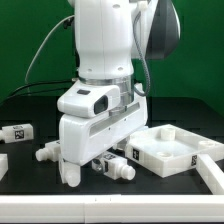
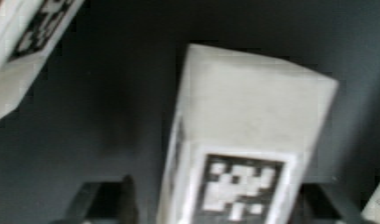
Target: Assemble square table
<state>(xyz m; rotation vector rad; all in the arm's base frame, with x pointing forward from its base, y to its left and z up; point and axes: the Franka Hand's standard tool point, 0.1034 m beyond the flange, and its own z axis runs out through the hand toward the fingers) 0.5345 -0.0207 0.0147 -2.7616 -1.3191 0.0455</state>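
Two dark fingers (image 2: 105,203) of the gripper (image 2: 213,205) stand apart, one on either side of a short white plastic peg leg (image 2: 249,120) that lies on the black table (image 2: 116,120). In the wrist view a thin strip of dark table shows between each finger and the leg's side, so the jaws bracket the leg without clamping it. The leg's black-and-white square tag (image 2: 240,185) faces the camera, close to the fingertips.

In the exterior view the big white robot arm (image 1: 105,40) reaches straight down, and the gripper (image 1: 90,170) sits low over the table (image 1: 30,180). The bracketed leg (image 1: 120,170) pokes out toward the exterior view's right from under the fingers.

The large white plastic square tabletop (image 1: 180,150) with thick edges lies flat on the table, on the exterior view's right of the gripper, near the bracketed leg but apart from it. A second white peg leg (image 1: 48,152) lies just beside the gripper on the exterior view's left. A third tagged leg (image 1: 18,131) lies farther to that side, well apart from the tabletop.
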